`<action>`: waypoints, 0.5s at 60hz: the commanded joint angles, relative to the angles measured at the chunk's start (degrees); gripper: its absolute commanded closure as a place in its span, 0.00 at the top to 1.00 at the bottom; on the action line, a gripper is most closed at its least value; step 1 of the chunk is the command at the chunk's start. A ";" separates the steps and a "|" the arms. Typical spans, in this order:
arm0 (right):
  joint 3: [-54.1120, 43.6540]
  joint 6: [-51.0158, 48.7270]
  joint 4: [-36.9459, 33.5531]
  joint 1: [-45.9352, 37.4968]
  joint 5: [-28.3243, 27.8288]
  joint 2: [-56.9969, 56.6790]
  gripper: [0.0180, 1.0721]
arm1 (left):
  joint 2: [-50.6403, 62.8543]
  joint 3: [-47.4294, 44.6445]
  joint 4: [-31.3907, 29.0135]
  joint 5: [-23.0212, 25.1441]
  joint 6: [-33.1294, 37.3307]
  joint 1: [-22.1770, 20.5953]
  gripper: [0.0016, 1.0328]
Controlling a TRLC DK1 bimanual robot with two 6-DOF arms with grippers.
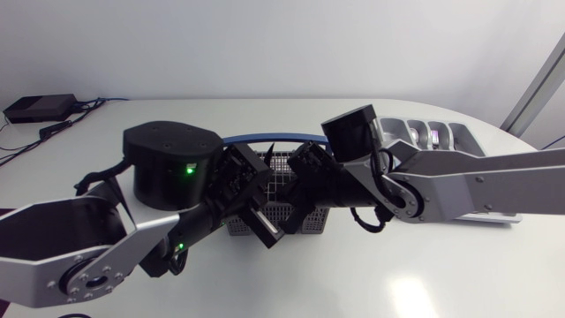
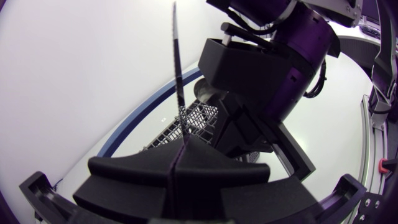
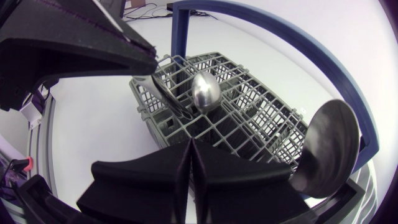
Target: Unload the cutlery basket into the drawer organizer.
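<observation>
Grey mesh cutlery basket [image 3: 255,118] with a blue handle sits mid-tabletop, the grey compartmented drawer organizer [image 1: 433,137] near the right edge. The left gripper [image 2: 177,162] is clamped on a thin dark knife [image 2: 177,62]. The right gripper [image 3: 189,165], fingers pressed together, holds nothing. This looks like the knife's unloading; next it needs carrying to the organizer.

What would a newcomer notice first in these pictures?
Both arms meet over the grey cutlery basket at the table's middle, and the left gripper is shut on a thin knife. Two shiny spoons catch the eye: a far spoon upright in the basket, and a near spoon beside the shut right gripper.
</observation>
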 commanded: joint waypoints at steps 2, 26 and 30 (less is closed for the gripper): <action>-1.06 2.27 -4.48 0.89 2.16 2.61 0.05 | -0.99 1.84 5.27 0.89 -0.88 0.12 0.05; -6.86 0.25 -12.92 -8.34 -3.99 -18.57 0.39 | -1.43 1.23 3.69 4.23 -2.11 3.37 0.06; -7.74 -1.07 -14.15 -9.83 -4.25 -19.98 0.40 | -1.43 1.49 3.51 4.76 -2.11 3.28 0.06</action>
